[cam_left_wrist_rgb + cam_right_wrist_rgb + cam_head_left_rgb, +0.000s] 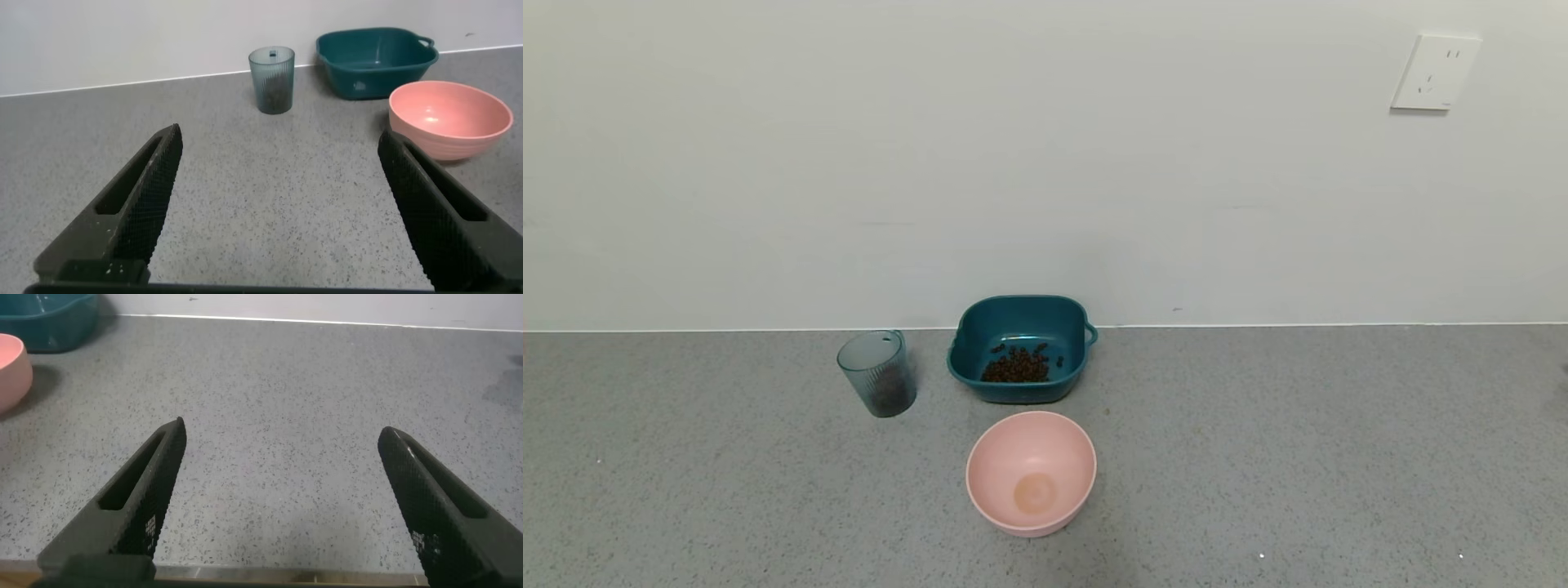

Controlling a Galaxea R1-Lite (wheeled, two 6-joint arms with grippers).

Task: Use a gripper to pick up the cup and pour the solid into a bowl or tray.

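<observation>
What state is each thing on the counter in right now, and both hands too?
cup: upright, dark pellets in its bottom, not held
teal basin: upright, holds a pile of brown pellets
pink bowl: upright, empty
left hand: open, holding nothing
right hand: open, holding nothing

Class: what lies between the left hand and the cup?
Only bare grey countertop separates the open left hand from the cup, as the left wrist view shows.

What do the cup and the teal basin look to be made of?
The cup: likely thin translucent plastic, grey-teal; dark pellets show through its ribbed wall. The teal basin: probably opaque moulded plastic with a slight sheen, rounded corners and small rim handles.
</observation>
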